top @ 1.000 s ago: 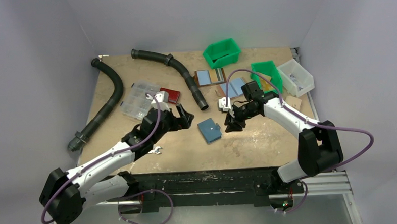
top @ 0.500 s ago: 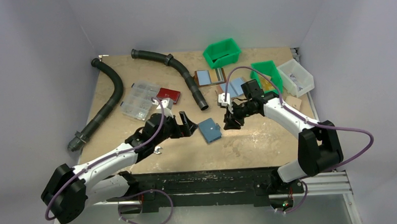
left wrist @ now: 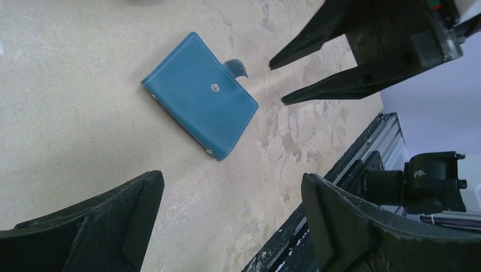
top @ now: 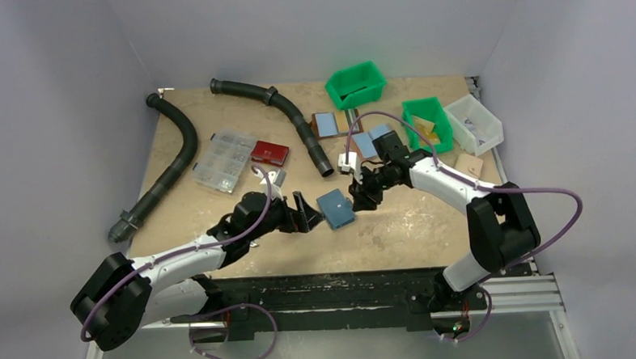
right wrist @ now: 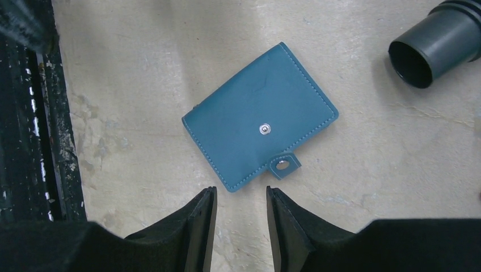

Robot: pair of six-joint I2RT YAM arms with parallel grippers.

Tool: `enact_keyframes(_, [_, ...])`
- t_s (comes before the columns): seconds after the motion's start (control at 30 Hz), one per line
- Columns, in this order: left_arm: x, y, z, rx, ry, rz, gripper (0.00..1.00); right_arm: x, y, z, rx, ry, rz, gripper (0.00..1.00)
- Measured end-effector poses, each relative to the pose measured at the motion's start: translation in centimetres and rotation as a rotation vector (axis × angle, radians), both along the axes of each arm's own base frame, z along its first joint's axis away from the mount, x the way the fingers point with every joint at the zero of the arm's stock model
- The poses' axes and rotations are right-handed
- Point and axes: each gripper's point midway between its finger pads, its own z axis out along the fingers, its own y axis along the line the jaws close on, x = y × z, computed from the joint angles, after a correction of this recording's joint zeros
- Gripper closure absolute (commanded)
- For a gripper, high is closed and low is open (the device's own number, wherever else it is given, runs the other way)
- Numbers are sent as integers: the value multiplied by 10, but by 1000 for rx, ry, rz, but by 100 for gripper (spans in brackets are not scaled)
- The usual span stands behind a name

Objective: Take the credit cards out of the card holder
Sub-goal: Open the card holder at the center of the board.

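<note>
The card holder (top: 335, 209) is a small blue wallet lying folded flat on the table, its snap tab (right wrist: 284, 164) unfastened. It also shows in the left wrist view (left wrist: 199, 94) and the right wrist view (right wrist: 260, 123). No cards are visible. My left gripper (top: 308, 213) is open and empty just left of the holder; its fingers (left wrist: 96, 224) frame bare table. My right gripper (top: 358, 197) is open and empty just right of the holder, its fingertips (right wrist: 207, 207) hovering close to the corner by the tab.
Two black hoses (top: 292, 116) (top: 167, 166), a clear parts box (top: 225, 159) and a red case (top: 270, 152) lie at the left and back. Two blue-lined brown holders (top: 326, 123) (top: 368, 142), green bins (top: 356, 84) (top: 427, 118) and a clear bin (top: 474, 122) stand at the back right. The hose mouth (right wrist: 417, 62) is close to the wallet.
My left gripper has moved right and nearer, up to the wallet's left edge. My right gripper has moved left toward the wallet's right edge. The wallet has not moved.
</note>
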Motion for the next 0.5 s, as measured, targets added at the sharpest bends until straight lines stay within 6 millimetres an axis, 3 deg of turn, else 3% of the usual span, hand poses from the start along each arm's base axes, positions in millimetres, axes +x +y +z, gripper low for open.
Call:
enact_keyframes(0.27, [-21,-14,-7,22,-62,-98,4,-6,17,-11,-45,6,5,61])
enact_keyframes(0.5, [-32,-21,-35,129,-76,-129,13,-6,31,-24,-78,25,-31,80])
